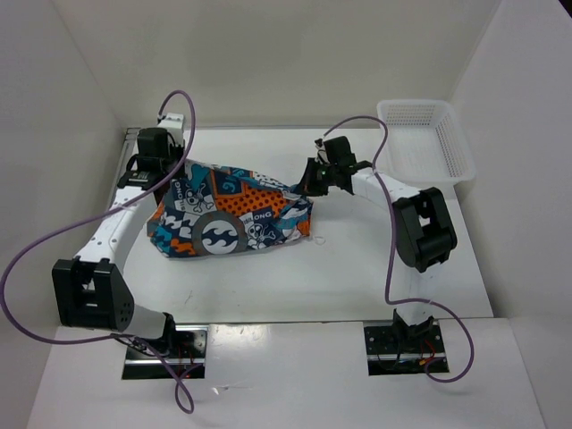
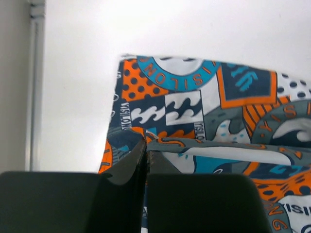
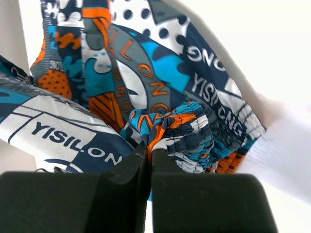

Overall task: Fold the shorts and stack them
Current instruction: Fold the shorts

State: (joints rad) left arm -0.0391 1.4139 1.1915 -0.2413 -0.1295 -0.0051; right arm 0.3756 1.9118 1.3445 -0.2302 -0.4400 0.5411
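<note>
The shorts (image 1: 228, 219), printed in teal, orange, black and white, lie spread in the middle of the white table, partly lifted at both upper corners. My left gripper (image 1: 176, 172) is shut on the shorts' upper left edge; in the left wrist view the fabric (image 2: 204, 111) is pinched between the jaws at my gripper (image 2: 146, 148). My right gripper (image 1: 308, 183) is shut on the gathered waistband at the upper right; the right wrist view shows the bunched elastic (image 3: 189, 136) clamped at my gripper (image 3: 149, 148).
A white plastic mesh basket (image 1: 427, 138) stands at the back right corner of the table. White walls enclose the table on the left, back and right. Purple cables loop from both arms.
</note>
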